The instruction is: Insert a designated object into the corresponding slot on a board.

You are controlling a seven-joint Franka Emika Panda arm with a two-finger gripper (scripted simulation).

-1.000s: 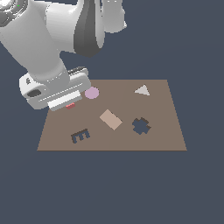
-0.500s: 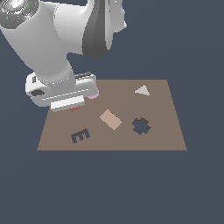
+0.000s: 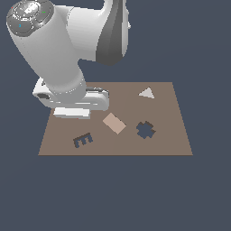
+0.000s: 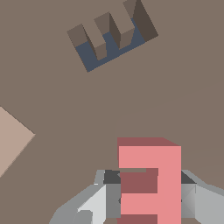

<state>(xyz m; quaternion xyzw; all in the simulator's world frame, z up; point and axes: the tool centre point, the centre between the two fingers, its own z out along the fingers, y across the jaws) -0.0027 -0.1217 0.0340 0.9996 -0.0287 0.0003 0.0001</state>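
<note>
In the wrist view the red-pink E-shaped designated object sits between my gripper, whose grey fingers press on both of its sides. The gripper is shut on it. The navy E-shaped slot lies a short way ahead in the brown board. In the exterior view the slot is near the board's front left corner. The white arm's hand hovers just behind the slot and hides the block and the fingers.
A tan rectangular block lies mid-board, also seen as the tan block at the wrist view's edge. A dark jagged cutout is to its right and a pale triangle sits at the back. The lilac disc is hidden by the arm.
The arm has moved from the board's back left toward the front, closer to the E slot, carrying the red block. It now covers the lilac disc.
</note>
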